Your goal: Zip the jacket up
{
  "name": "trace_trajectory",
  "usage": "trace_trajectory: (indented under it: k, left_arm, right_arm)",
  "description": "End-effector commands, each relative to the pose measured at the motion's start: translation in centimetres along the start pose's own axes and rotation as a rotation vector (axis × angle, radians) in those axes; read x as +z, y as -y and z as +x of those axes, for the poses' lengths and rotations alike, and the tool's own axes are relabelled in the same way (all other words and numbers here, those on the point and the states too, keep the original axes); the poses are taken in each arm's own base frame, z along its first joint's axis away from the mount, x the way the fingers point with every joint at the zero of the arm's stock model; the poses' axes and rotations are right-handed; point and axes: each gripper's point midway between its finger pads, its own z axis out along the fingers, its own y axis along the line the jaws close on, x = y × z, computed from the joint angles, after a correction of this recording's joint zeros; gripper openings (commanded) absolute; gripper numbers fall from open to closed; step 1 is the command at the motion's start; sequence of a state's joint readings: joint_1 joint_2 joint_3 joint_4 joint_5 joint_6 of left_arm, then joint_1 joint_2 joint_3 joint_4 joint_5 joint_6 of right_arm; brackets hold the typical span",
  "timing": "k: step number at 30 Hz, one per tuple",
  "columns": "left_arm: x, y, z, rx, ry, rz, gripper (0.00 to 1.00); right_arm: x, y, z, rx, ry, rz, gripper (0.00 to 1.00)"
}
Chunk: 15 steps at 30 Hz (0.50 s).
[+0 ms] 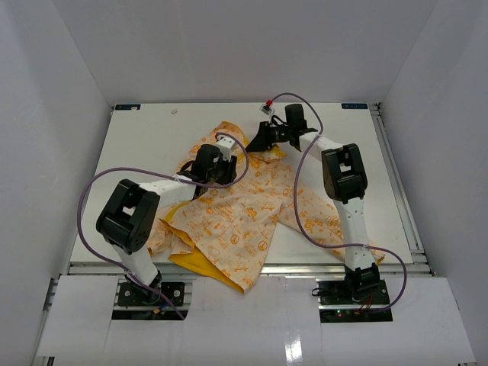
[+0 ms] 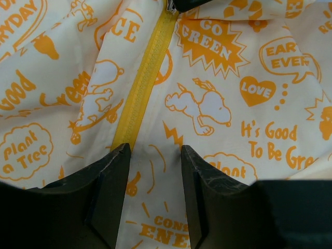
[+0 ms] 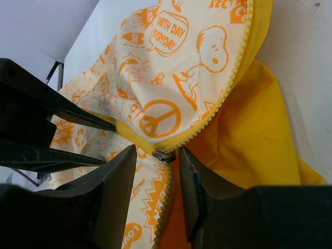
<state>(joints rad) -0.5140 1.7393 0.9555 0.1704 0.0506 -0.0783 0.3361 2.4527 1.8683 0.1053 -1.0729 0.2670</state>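
Observation:
The jacket (image 1: 236,221) lies spread on the table, cream with orange cartoon print and yellow lining (image 3: 249,135). In the left wrist view its yellow zipper (image 2: 148,72) runs joined down to my left gripper (image 2: 155,155). That gripper is open, its fingertips resting on flat fabric at the zipper's lower end. In the right wrist view the metal slider (image 3: 164,154) sits where the two rows of teeth meet. My right gripper (image 3: 158,158) is open, with one fingertip on each side of the slider and a small gap to each. Above the slider the teeth are parted.
White walls close in the white table (image 1: 145,152) on three sides. My left gripper (image 1: 217,166) and right gripper (image 1: 258,141) work close together over the jacket's upper part. Purple cables (image 1: 313,221) loop off both arms. The left gripper's dark fingers (image 3: 46,104) show at the right wrist view's left edge.

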Motion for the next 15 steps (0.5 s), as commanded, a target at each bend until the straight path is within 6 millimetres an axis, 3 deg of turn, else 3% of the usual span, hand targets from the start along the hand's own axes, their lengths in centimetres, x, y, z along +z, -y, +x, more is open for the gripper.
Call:
trace_trajectory:
  k: [1,6,15]
  left_arm:
    - [-0.8,-0.1,-1.3,-0.011,0.051,-0.005,0.54]
    - [-1.3,-0.4,-1.6,-0.011,0.076,-0.024,0.56]
    - [-1.4,-0.6,-2.6,-0.030,0.087,-0.033,0.57]
  right_arm:
    - [0.9,-1.0,0.1,-0.031,-0.016,-0.043,0.39]
    - [1.1,-1.0,0.8,-0.022,-0.026,-0.055,0.32]
    - [0.8,-1.3,1.7,-0.029,-0.041,-0.085,0.41]
